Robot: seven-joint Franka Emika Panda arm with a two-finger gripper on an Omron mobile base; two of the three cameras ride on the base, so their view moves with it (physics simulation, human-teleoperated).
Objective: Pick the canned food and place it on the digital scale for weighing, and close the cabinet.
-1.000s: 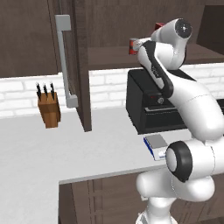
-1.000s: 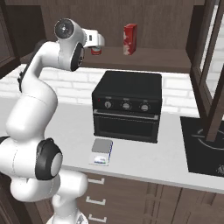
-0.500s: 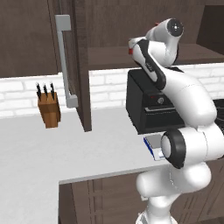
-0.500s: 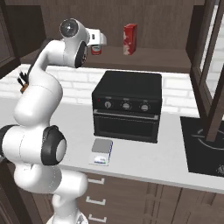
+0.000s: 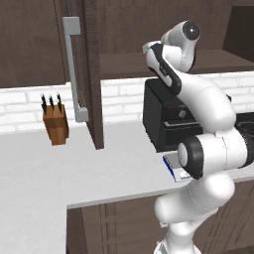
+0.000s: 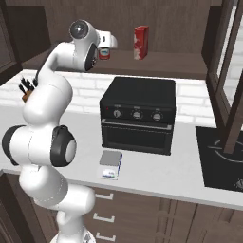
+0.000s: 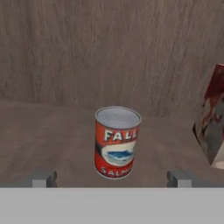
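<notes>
**Two fingers spread, can not yet taken — reach step**

Left base view: white arm folded up high, hand pushed into the open dark brown wooden wall cabinet (image 5: pixel 94 74), whose door with a long grey bar handle (image 5: pixel 73 69) stands swung out over the table (image 5: pixel 59 168). Small flat digital scale with blue edge (image 5: pixel 171 166) peeks out on the table, just in front of the black countertop oven (image 5: pixel 163 119), partly hidden by the arm. Wooden knife block (image 5: pixel 54 124) well off to the side by the wall.

Right base view: short red-labelled can of food (image 6: pixel 104 52) sits on the cabinet shelf, right at the end of the hand. Taller red-and-white box (image 6: pixel 141 42) stands on the same shelf, apart from the can. Scale's grey plate lies bare, below and well apart from the shelf.

Hand view: gripper (image 7: pixel 111 177) spread wide, its two grey tips low at either side. Can upright, silvery top showing, centred between the tips but a little beyond them; no contact. Box at the view's edge, beside the can, not touching.

Judgement: step in hand is the approach to the pick. Next move calls for pushing forward until the tips flank the label, then closing. Keep clear of the box. Placing on the scale and shutting the cabinet both remain undone.
</notes>
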